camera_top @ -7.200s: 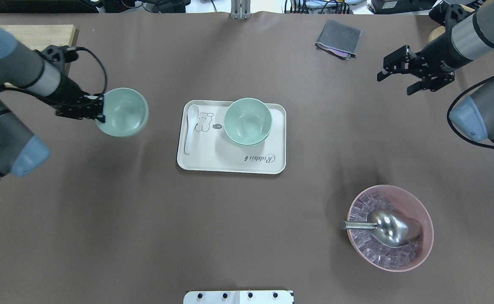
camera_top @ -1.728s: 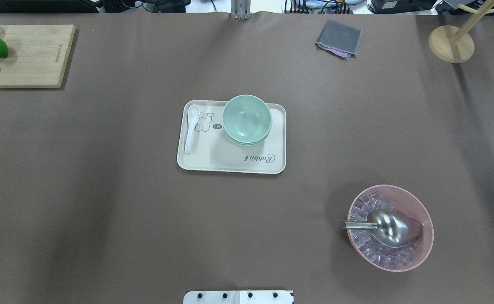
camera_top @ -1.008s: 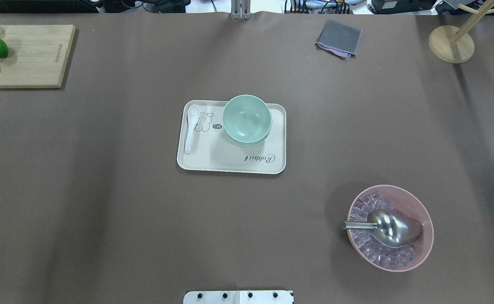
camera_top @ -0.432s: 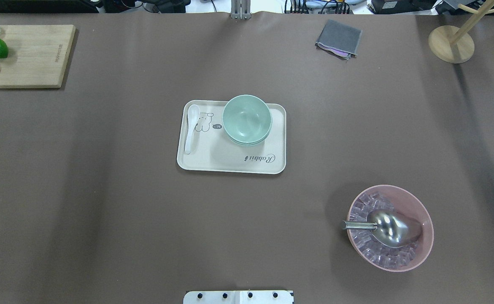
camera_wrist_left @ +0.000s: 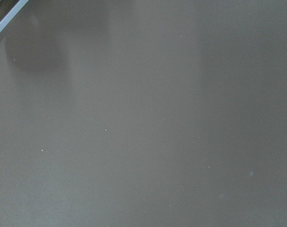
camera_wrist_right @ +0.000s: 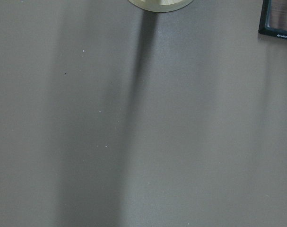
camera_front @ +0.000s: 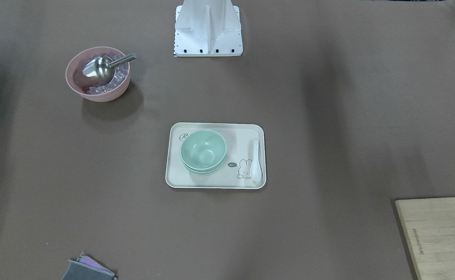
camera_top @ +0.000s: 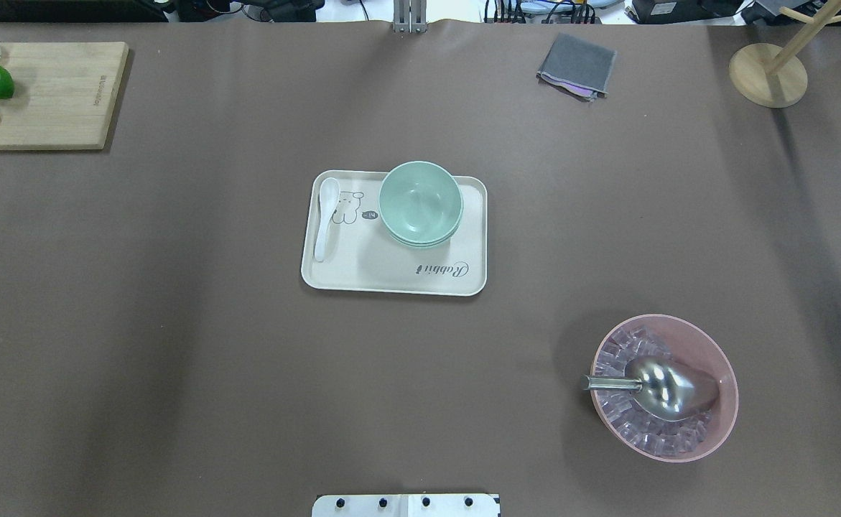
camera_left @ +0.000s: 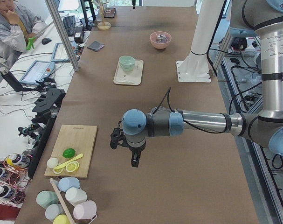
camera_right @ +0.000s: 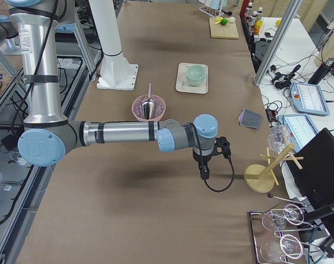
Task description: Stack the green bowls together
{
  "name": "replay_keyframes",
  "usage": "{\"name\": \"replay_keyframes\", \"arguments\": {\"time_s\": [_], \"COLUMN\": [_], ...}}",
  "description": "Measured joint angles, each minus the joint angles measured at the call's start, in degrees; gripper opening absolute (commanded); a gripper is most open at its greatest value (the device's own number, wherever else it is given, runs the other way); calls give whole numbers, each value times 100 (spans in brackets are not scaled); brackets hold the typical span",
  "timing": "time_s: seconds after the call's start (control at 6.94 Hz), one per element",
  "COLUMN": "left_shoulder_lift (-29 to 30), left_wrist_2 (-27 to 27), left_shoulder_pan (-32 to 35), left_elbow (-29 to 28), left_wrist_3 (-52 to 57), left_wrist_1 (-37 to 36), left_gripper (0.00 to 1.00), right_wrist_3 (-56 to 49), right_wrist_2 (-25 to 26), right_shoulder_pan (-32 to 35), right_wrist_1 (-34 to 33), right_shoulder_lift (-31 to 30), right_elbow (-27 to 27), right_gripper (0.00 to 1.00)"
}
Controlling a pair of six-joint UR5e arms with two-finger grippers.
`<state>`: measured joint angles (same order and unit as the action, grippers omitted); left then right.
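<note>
The green bowls (camera_top: 420,203) sit nested in one stack on the far right part of the cream tray (camera_top: 391,278). The stack also shows in the front-facing view (camera_front: 203,151) and both side views (camera_left: 127,61) (camera_right: 196,74). My left gripper (camera_left: 135,161) hangs over bare table near the cutting board, far from the tray, and shows only in the exterior left view. My right gripper (camera_right: 204,172) hangs over bare table near the wooden stand, shown only in the exterior right view. I cannot tell whether either is open or shut.
A white spoon (camera_top: 327,219) lies on the tray's left side. A pink bowl (camera_top: 707,345) with ice and a metal scoop stands front right. A cutting board (camera_top: 47,93) with fruit, a grey cloth (camera_top: 577,64) and a wooden stand (camera_top: 768,75) line the far edge.
Earlier my left gripper held a green bowl left of the tray; that bowl now sits on the stack. Both arms have left the overhead view. Nothing on the table moved in the last two seconds.
</note>
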<state>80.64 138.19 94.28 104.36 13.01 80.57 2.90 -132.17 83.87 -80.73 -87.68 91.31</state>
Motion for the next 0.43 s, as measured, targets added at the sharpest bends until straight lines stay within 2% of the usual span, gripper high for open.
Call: {"name": "replay_keyframes", "arguments": {"time_s": [0.43], "left_shoulder_lift": [-16], "left_wrist_2": [-32], "left_shoulder_pan": [2], "left_elbow": [29], "left_wrist_3": [-8], "left_wrist_1": [11], "left_gripper": [99], "right_wrist_3": [-21], "right_wrist_2": [32], "right_shoulder_pan": [-32], "right_wrist_1": [-235], "right_shoulder_lift": [-9], "right_elbow": [1], "right_gripper": [100]}}
